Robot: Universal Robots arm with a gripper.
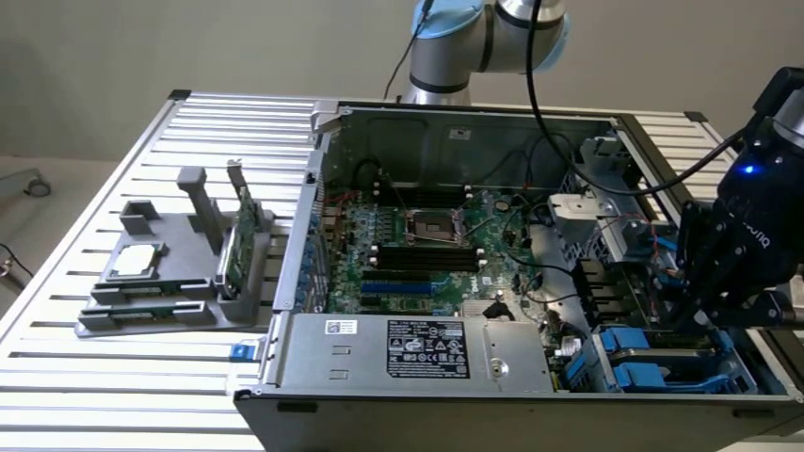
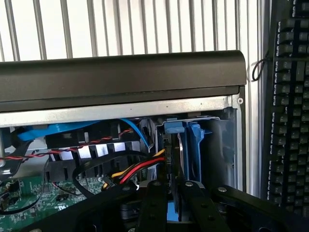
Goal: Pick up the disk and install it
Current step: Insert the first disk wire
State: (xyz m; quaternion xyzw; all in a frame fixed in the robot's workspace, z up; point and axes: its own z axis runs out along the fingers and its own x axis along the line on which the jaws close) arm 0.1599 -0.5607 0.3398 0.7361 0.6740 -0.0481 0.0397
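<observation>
In the exterior view, an open computer case is lying on a slatted metal table, its motherboard facing up. The gripper is hanging over the drive-bay corner of the case, toward the exterior view's right, with the black wrist body and a lit blue light above it. Blue drive brackets are sitting in the bay below the gripper. The silver power supply with its white label is lying along the near edge of the case. Outside the case, toward the exterior view's left, a grey holder is carrying a small square chip and a green circuit card standing on edge.

In the wrist view, the two black fingers are pinched close together on the thin edge of the disk, which is standing on edge inside the case's drive bay, its blue frame just beyond the fingertips. Red, yellow and black wires are running beside the disk, across the case interior. A black keyboard is lying on the table outside the case wall.
</observation>
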